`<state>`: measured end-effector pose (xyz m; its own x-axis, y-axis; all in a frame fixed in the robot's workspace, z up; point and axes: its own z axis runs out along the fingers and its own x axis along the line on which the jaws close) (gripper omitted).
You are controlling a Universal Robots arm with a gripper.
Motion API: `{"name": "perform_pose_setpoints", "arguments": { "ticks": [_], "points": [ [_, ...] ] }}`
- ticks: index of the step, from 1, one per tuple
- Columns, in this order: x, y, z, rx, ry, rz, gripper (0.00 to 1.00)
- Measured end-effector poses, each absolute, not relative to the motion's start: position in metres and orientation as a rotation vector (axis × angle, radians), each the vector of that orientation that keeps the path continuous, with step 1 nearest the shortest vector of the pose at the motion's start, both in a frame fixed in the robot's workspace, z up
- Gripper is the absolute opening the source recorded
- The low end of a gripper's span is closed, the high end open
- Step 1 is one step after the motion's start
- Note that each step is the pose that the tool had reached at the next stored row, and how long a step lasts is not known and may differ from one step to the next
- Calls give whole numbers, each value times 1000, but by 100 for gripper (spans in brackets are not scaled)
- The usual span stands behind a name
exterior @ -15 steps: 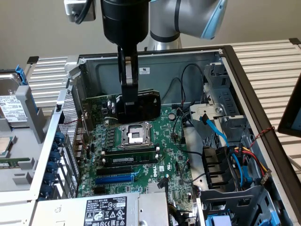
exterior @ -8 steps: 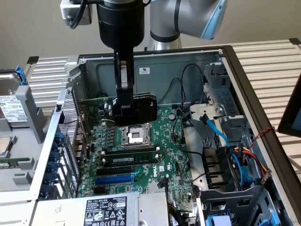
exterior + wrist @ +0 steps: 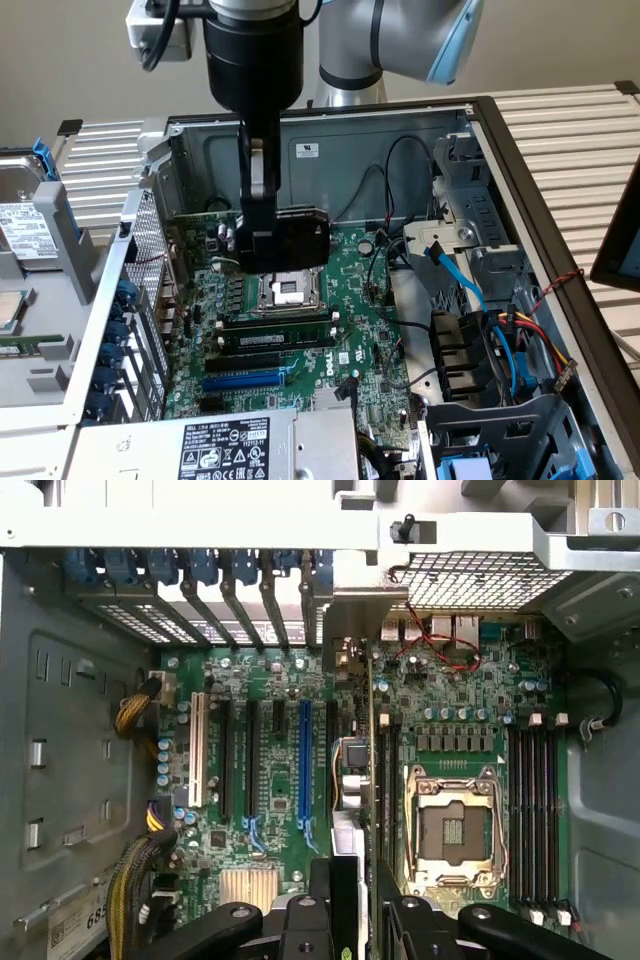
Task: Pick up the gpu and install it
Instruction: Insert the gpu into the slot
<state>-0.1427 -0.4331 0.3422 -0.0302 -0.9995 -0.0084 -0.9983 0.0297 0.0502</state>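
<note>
**Exterior view:** Grips the gpu between jaws closed partway onto the card, with the black fan shroud turned toward the camera. Holds it upright and clear of the motherboard, just above the CPU socket, at that socket's 12 o'clock. Reaches down from the frame's 12 o'clock on a grey-and-blue arm into the open computer case. Places the blue expansion slot at the socket's 7 o'clock, well apart from the card. Places the labelled power supply at the frame's 6 o'clock and a blue cable at the socket's 3 o'clock.

**Wrist view:** Looks straight down past the black jaws onto the same motherboard. Shows the gpu edge-on, a narrow strip running from between the jaws toward the perforated rear grille. Sets it between the blue expansion slot and the CPU socket, nearer the socket. Appears to float above the board, though the height is hard to judge from straight overhead.
</note>
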Motion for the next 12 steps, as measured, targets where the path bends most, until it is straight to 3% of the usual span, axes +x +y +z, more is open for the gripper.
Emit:
{"name": "perform_pose_setpoints", "arguments": {
  "ticks": [12],
  "points": [
    [-150, -444, 322, 2153, -2248, -66, 27]
  ]
}}
